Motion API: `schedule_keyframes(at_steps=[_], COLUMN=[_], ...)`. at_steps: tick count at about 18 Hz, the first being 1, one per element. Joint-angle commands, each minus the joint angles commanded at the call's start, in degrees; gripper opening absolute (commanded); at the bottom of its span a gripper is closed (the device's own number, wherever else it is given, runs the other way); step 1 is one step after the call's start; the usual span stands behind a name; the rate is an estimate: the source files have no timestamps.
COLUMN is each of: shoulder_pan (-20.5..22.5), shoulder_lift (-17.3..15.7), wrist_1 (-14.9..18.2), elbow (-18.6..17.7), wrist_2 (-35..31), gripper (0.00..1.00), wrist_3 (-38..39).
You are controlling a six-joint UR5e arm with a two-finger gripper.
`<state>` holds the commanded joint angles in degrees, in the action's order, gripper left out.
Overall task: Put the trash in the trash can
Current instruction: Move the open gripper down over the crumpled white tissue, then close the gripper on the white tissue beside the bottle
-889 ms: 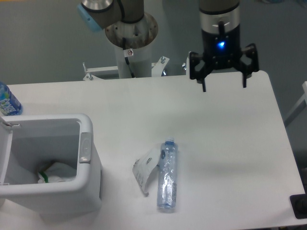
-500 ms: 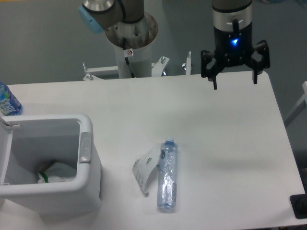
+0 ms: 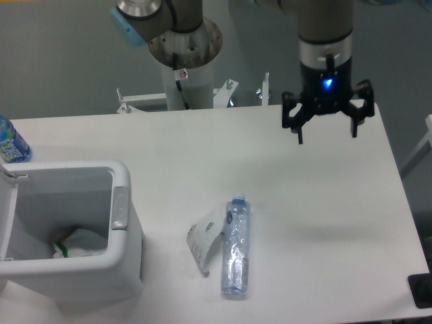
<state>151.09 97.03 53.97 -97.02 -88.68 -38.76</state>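
Since a moment ago the gripper [image 3: 327, 133] has dropped a little lower over the far right part of the table [image 3: 317, 202], after first sliding to the right from where it hung a second back; nothing else on the table has shifted. Its two fingers [image 3: 299, 132] point down at a slant and stand wide apart, holding nothing, with a small blue light glowing on the wrist above them. The clear plastic bottle [image 3: 235, 248] lies on its side near the front edge, bluish cap toward the back of the table, well apart from the gripper. The crumpled white wrapper [image 3: 204, 238] lies against the bottle's left side, touching it or nearly so. To the left, at the front corner, stands the white trash can [image 3: 125, 233], open at the top, a grey latch tab on the rim facing the bottle; some white crumpled material with a bit of green shows at its bottom. An upright bottle with a blue label [image 3: 10, 144] sits at the left edge behind the can. The robot's base column [image 3: 185, 61] rises behind the table.
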Motion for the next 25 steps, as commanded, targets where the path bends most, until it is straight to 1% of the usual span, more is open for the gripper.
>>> schedule_keyframes(at_steps=[2,5,7,9,12,15,18,20,21,22,23,24,25], shoulder_pan=[-1.93,-4.66,-5.98,-7.38,-10.20,-11.69,-12.92,-13.19,-13.28,-13.28,-13.37,-13.37,-13.37], shoulder_lift=[0.35,2.46,4.21,6.32,10.62,12.91,15.37,15.65,15.65,15.47,15.47,15.56,15.56], wrist_1=[0.08,0.08,0.08,0.08,-0.80,-1.67,-4.48,-4.84,-4.84,-4.84,-4.84,-4.93,-5.02], elbow=[-1.15,-3.61,-4.58,-4.67,-5.02,-4.85,-4.58,-4.84,-4.93,-5.02,-5.02,-4.94,-5.02], wrist_2=[0.35,1.58,4.03,5.70,5.89,5.98,5.98,5.89,5.80,5.80,5.80,5.80,5.80], gripper=[1.00,1.00,1.00,1.00,1.00,1.00,1.00,1.00,0.84,0.66,0.53,0.44,0.43], wrist_3=[-0.52,-0.70,-0.61,-0.61,-0.17,-0.08,0.09,0.44,0.88,1.84,2.81,3.43,3.52])
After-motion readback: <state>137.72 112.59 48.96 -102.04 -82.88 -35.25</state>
